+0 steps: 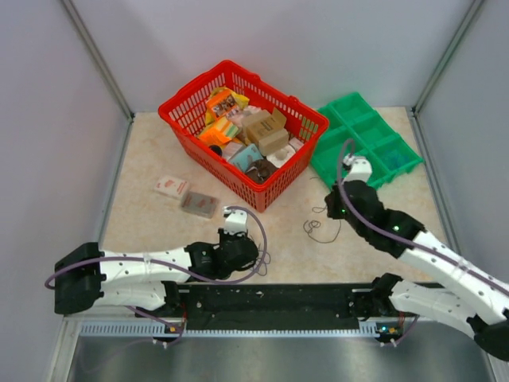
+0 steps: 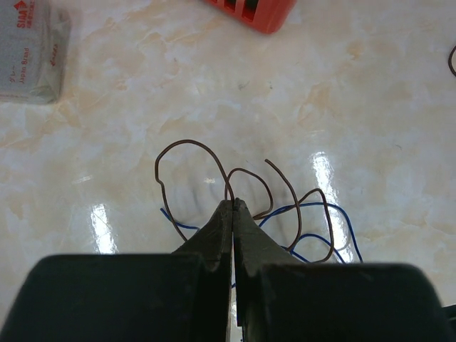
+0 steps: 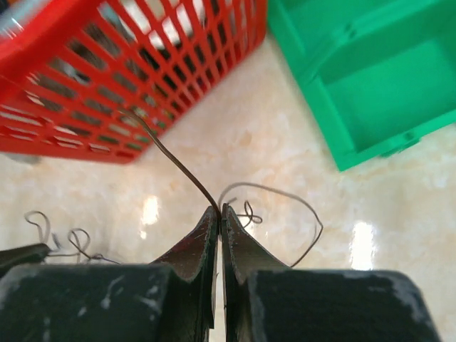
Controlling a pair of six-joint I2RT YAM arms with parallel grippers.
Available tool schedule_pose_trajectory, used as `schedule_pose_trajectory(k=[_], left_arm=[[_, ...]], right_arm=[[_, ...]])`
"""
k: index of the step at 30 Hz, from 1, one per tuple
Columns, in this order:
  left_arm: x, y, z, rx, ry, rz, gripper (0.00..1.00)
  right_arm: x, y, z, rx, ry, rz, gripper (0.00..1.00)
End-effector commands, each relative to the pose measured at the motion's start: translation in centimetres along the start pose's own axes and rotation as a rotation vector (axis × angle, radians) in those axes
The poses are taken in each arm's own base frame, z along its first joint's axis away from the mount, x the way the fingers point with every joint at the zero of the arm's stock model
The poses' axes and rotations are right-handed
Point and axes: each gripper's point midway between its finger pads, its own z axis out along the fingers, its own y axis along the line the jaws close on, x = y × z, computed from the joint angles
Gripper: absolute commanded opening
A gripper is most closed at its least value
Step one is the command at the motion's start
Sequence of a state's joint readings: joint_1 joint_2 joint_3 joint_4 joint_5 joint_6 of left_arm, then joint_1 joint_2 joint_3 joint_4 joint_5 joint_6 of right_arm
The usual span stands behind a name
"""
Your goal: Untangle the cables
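The cables are thin brown, blue and grey wires on the marble-patterned table top. In the left wrist view, brown loops (image 2: 187, 146) and a blue wire (image 2: 335, 214) lie under my left gripper (image 2: 233, 203), which is shut with a brown strand pinched at its tips. My right gripper (image 3: 220, 209) is shut on another brown wire (image 3: 167, 153) that rises up and left toward the red basket. Below the right gripper, a grey loop (image 3: 281, 189) with a small knot (image 3: 248, 212) lies on the table. From above, wire loops (image 1: 320, 228) lie between my left gripper (image 1: 235, 213) and my right gripper (image 1: 356, 167).
A red basket (image 1: 181, 105) full of small boxes stands at the back centre, with a green compartment tray (image 1: 406, 163) to its right. Two small card packs (image 1: 171, 186) (image 1: 198, 204) lie left of the basket. White walls enclose the table.
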State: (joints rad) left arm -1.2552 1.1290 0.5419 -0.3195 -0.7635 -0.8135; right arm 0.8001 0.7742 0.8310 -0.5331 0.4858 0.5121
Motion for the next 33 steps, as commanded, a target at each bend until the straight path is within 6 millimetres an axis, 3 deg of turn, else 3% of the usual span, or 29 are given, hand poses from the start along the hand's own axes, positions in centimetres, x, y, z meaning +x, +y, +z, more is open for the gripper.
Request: schedule_pose_trajectory(k=[1, 7, 11, 17, 22, 27, 31, 33], left_arm=[[-0.7, -0.8, -0.1, 0.055, -0.030, -0.019, 0.00], [-0.4, -0.8, -0.2, 0.118, -0.034, -0.025, 0.00], [-0.3, -0.5, 0.1, 0.135, -0.026, -0.043, 0.00], [-0.2, 0.0, 0.3, 0.149, -0.021, -0.066, 0.00], [-0.2, 0.1, 0.5, 0.134, -0.006, -0.072, 0.00], [-0.2, 0.1, 0.6, 0.120, 0.002, -0.070, 0.00], [-0.2, 0.1, 0.7, 0.114, 0.005, -0.070, 0.00], [0.0, 0.2, 0.7, 0.107, 0.010, -0.068, 0.00]], right_arm=[[3.7, 2.0, 3.4, 0.008, 0.169, -0.001, 0.00], [6.4, 2.0, 7.8, 0.124, 0.287, -0.108, 0.00], [8.9, 1.0, 9.4, 0.174, 0.375, -0.114, 0.00], [11.1, -0.3, 8.3, 0.191, 0.428, -0.066, 0.00], [13.0, -2.5, 7.4, 0.234, 0.460, 0.030, 0.04], [13.8, -2.0, 7.4, 0.172, 0.489, 0.106, 0.22], [14.0, -1.5, 7.0, 0.145, 0.495, 0.139, 0.60], [14.3, -1.5, 6.8, 0.146, 0.500, 0.161, 0.69]])
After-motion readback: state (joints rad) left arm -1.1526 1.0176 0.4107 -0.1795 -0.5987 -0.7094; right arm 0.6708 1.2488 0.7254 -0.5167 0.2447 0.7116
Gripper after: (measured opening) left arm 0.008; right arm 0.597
